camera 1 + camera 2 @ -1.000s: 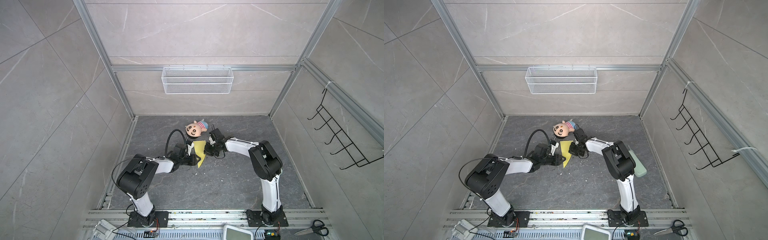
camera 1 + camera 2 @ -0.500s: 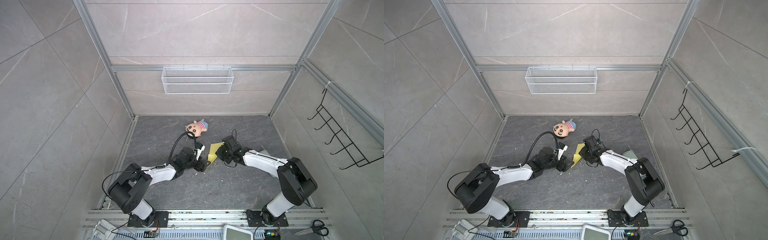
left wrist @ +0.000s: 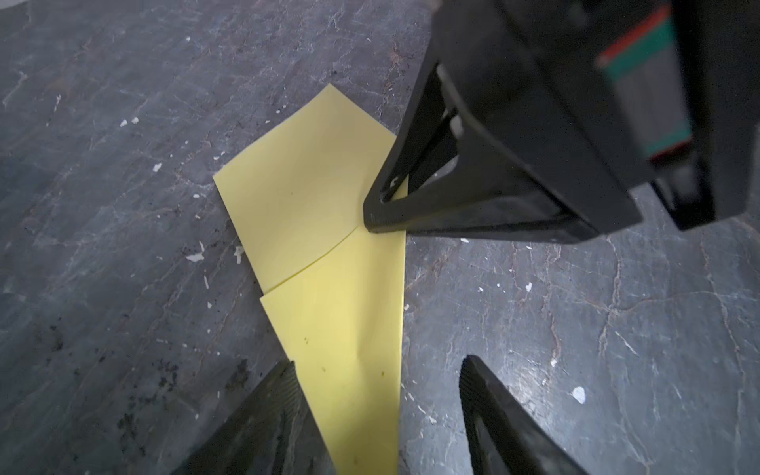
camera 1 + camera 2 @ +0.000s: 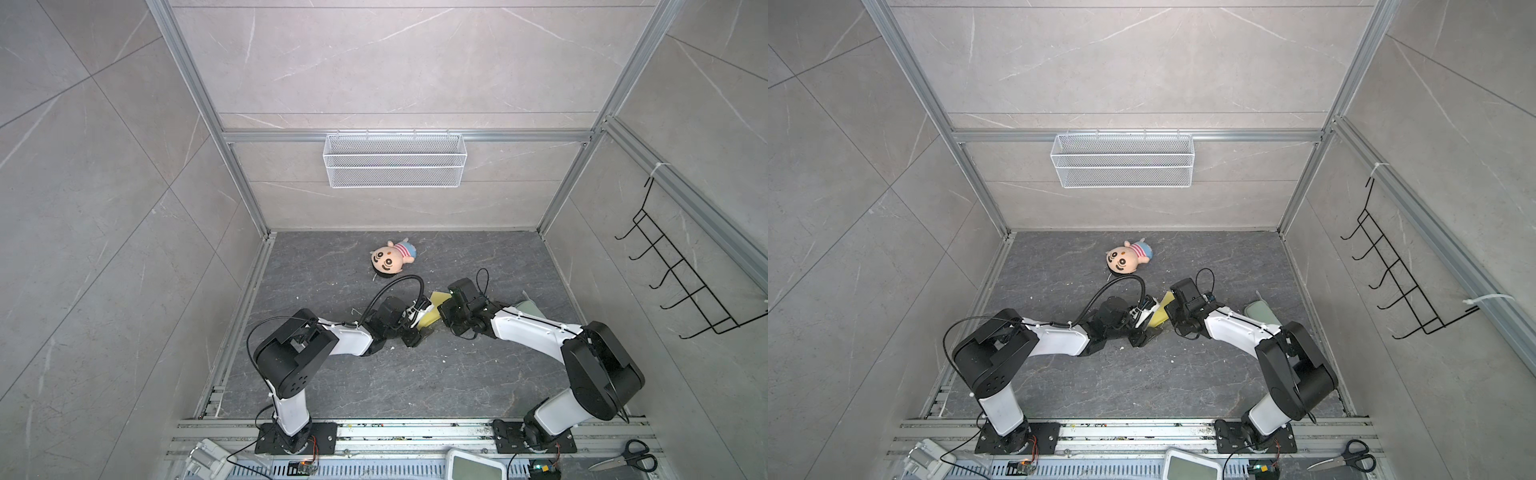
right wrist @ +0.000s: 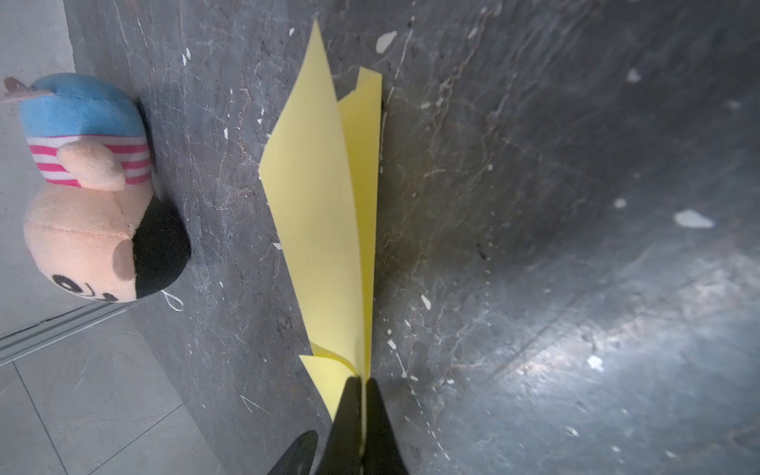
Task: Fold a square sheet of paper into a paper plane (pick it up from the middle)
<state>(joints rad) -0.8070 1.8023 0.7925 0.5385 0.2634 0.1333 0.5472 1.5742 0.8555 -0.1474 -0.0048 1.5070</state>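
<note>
The square sheet of paper [image 3: 312,197] is pale yellow and folded into a long pointed shape with layered flaps. It lies low over the dark floor between the two grippers in both top views [image 4: 432,313] [image 4: 1160,316]. My right gripper [image 5: 362,382] is shut on one edge of it, and the paper [image 5: 329,205] runs away from the jaws. In the left wrist view the right gripper [image 3: 370,222] pinches the sheet near a fold line. My left gripper [image 3: 377,362] is open, its two fingers apart with the narrow end of the paper between them, not gripped.
A plush doll [image 4: 390,259] [image 5: 90,205] lies behind the grippers near the back wall. A pale green pad [image 4: 530,309] sits behind the right forearm. A wire basket [image 4: 395,166] hangs on the back wall and a hook rack [image 4: 681,286] on the right wall. Scissors [image 4: 623,457] lie on the front rail.
Both grippers and the paper have shifted right and away from the doll. The right arm has swung outward. The left gripper's jaws have opened round the paper.
</note>
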